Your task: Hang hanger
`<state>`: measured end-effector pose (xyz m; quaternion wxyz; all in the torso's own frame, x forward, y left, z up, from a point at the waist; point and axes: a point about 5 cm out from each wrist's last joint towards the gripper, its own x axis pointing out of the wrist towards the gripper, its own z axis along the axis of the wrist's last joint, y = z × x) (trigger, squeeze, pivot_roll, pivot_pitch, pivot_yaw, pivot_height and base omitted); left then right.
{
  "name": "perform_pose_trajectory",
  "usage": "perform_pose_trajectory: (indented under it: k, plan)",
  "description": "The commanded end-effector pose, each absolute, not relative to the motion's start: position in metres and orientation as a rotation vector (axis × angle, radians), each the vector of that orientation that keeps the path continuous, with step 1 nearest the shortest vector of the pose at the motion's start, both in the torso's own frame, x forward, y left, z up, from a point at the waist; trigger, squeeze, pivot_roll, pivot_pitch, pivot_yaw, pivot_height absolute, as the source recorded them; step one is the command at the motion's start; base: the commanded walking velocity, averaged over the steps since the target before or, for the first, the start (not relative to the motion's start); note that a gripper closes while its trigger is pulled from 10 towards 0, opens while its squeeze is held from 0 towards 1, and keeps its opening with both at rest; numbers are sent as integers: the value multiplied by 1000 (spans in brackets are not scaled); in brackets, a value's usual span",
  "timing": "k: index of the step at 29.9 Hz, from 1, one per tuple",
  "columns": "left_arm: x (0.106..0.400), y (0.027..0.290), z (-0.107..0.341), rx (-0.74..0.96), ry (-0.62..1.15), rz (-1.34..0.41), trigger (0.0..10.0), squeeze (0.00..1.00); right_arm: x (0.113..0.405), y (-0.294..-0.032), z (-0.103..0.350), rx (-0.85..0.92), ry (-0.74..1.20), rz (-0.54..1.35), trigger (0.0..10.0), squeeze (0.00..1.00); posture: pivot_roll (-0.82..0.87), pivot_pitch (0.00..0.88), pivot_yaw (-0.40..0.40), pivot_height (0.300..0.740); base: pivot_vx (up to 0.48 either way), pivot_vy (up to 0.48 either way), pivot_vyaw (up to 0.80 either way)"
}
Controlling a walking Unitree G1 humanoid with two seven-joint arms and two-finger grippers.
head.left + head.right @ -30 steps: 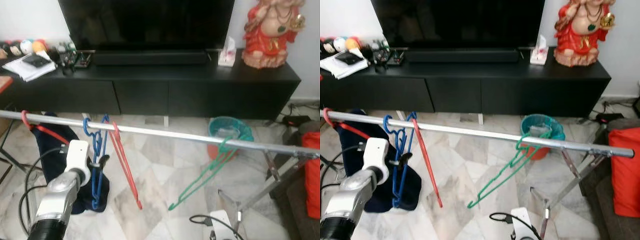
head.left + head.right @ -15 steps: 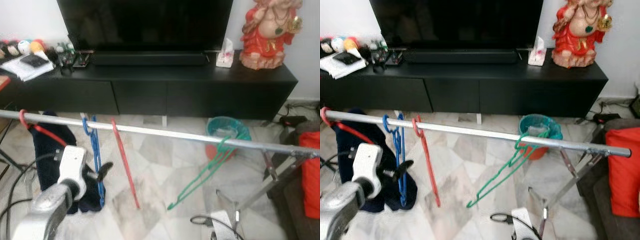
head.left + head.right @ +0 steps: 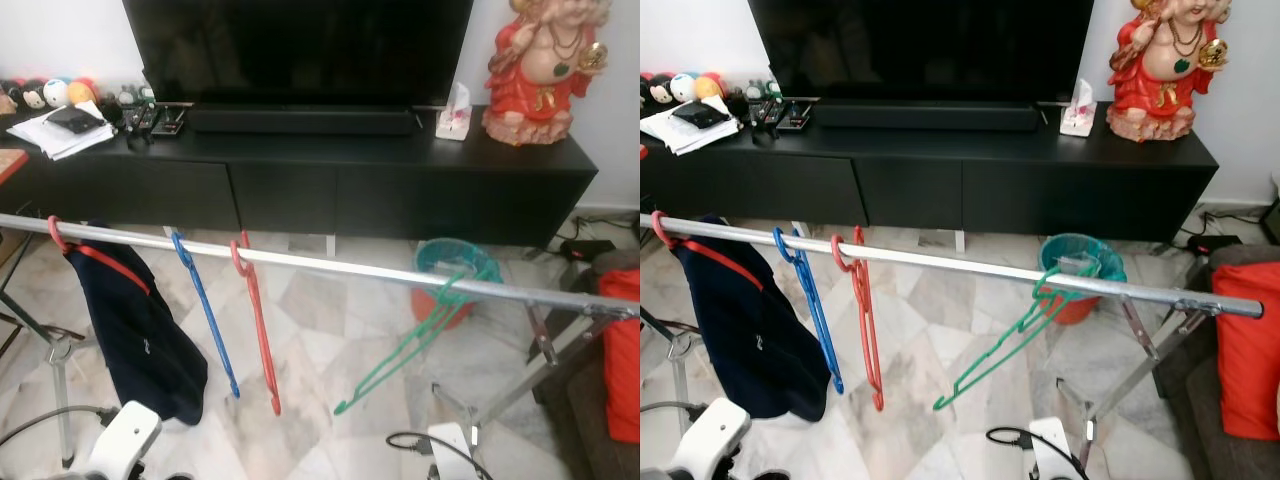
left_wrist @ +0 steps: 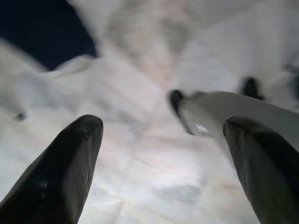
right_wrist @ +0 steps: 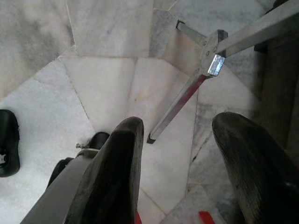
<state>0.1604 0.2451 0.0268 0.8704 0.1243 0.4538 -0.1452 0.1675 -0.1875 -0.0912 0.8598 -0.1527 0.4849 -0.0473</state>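
**Hangers on rail, grippers low and empty**

Fingers of the left gripper (image 4: 159,158) are spread wide with nothing between them; blurred marble floor (image 4: 140,182) and part of the navy garment are seen past them. The left wrist housing (image 3: 125,440) sits low, below the rail (image 3: 340,268). The right gripper (image 5: 180,168) is likewise spread wide and empty, pointed down at the floor beside a leg of the rack (image 5: 187,95).

Four hangers are hooked over the rail. The blue hanger (image 3: 205,315) hangs just beside the red hanger (image 3: 258,330); a second red one (image 3: 95,258) carries a navy garment (image 3: 140,335) at the rail's left end; the green hanger (image 3: 410,340) hangs well apart to the right, strongly tilted. The task's hanger is judged to be already hung.

Risks: the blue and red hangers sit close together and free, so a brush from the left arm as it is lifted could tangle them or knock a hook off. The green hanger's slant suggests an uneven seat; a jolt to the rack could slip it loose. A cable (image 3: 420,440) on the floor could be snagged.

A teal basket (image 3: 460,262) stands behind the rail; its contents cannot be made out.
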Motion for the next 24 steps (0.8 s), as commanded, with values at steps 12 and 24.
perform_pose_trajectory:
  k: [12, 24]
  plan:
    - [196, 234, -52, 210, 944, 18, 10000, 0, 169, -186, -91, -305, 1019, -113, 10000, 0, 27, 0, 4, 740, 0, 0, 0]
    - [162, 223, -87, 170, 1083, 65, 10000, 0, 168, -189, -91, -290, 1014, -127, 10000, 0, 2, 0, 1, 740, 0, 0, 0]
